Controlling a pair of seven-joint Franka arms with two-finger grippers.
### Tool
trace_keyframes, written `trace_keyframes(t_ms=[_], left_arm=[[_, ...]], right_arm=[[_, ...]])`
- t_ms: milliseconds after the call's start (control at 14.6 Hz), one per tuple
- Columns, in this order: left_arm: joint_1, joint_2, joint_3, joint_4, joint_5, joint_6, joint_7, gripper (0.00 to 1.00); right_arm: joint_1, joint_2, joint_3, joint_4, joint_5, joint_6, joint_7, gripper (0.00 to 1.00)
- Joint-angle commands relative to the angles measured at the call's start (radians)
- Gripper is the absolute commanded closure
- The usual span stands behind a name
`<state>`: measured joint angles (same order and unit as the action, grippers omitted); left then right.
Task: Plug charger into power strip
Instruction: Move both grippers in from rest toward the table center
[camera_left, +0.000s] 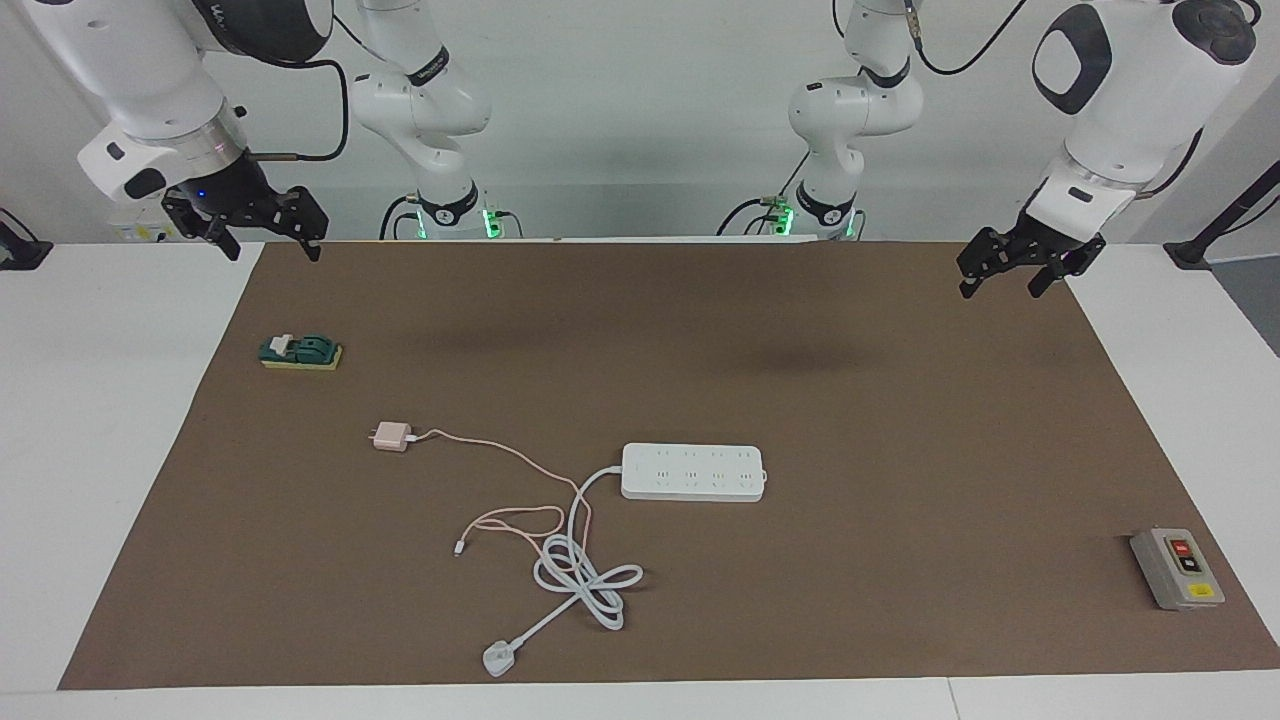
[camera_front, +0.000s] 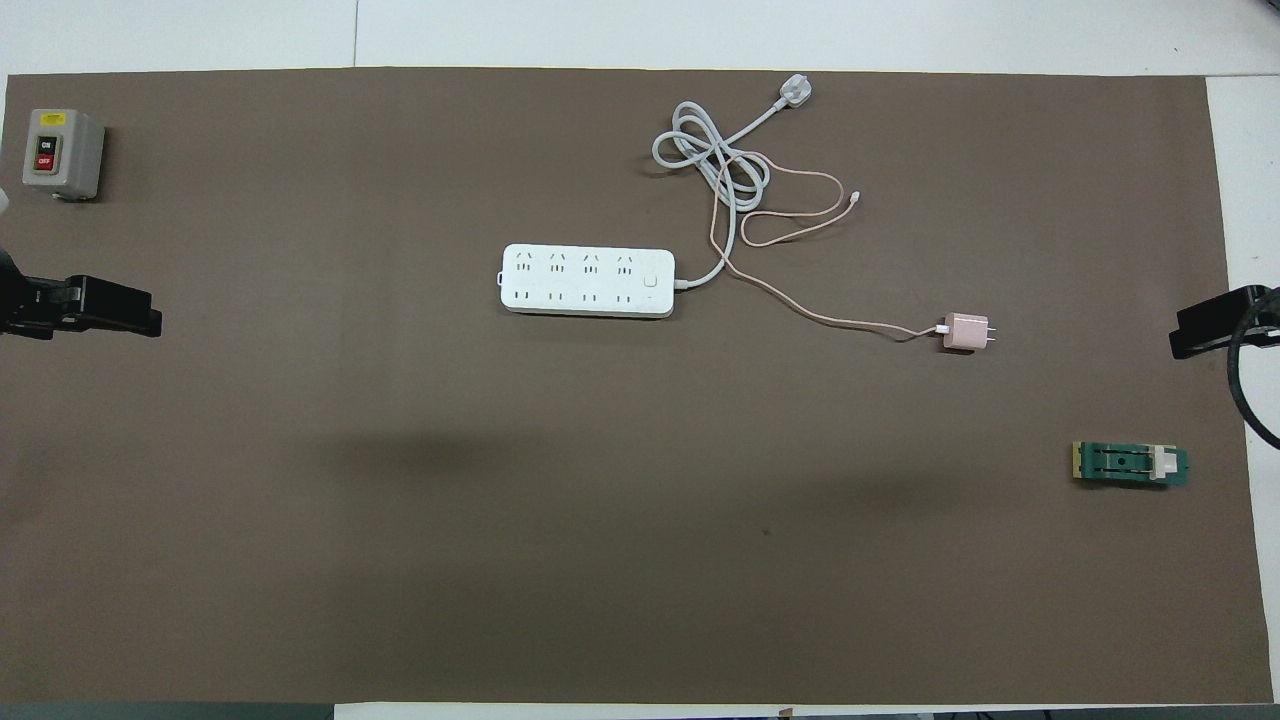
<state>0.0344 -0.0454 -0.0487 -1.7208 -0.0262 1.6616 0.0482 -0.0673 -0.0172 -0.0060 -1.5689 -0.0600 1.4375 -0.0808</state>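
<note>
The charger (camera_left: 391, 437) is a small pink cube lying on its side on the brown mat, prongs pointing toward the right arm's end; it also shows in the overhead view (camera_front: 964, 332). Its thin pink cable (camera_left: 520, 462) runs past the power strip's cord. The power strip (camera_left: 693, 472) is a long white bar, sockets up, mid-mat, also in the overhead view (camera_front: 588, 280). My right gripper (camera_left: 270, 245) hangs open and empty over the mat's edge at its end. My left gripper (camera_left: 1003, 285) hangs open and empty over the mat's edge at its own end. Both arms wait.
The strip's thick white cord coils to a white three-pin plug (camera_left: 497, 658) farthest from the robots. A grey button box (camera_left: 1177, 568) sits toward the left arm's end. A green switch block (camera_left: 300, 352) sits toward the right arm's end, nearer to the robots than the charger.
</note>
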Motion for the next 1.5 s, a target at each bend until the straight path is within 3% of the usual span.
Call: trace_keyframes(t_ms=[0,684,889,1163,1436], left_arm=[[0.004,-0.025,0.003,-0.022,-0.008,-0.005,-0.001,0.0],[0.009,-0.044,0.007,-0.003,-0.003,0.01,0.018,0.0],[0.015,-0.047,0.01,-0.006,-0.009,0.015,0.108,0.0],[0.027,-0.062,0.01,-0.061,-0.193,0.079,0.105,0.0],[0.016,-0.097,0.007,-0.187,-0.407,0.222,0.101,0.0]], right_arm=[[0.0,0.009,-0.002,0.018,0.002,-0.019,-0.019,0.0],[-0.005,-0.023,-0.002,0.0,0.002,-0.009,-0.017,0.0],[-0.012,-0.023,-0.005,0.0,0.002,-0.006,-0.025,0.0],[-0.014,-0.024,-0.009,-0.011,0.005,0.003,-0.015,0.0],[-0.016,-0.024,-0.014,-0.049,0.061,0.0,0.253,0.0]])
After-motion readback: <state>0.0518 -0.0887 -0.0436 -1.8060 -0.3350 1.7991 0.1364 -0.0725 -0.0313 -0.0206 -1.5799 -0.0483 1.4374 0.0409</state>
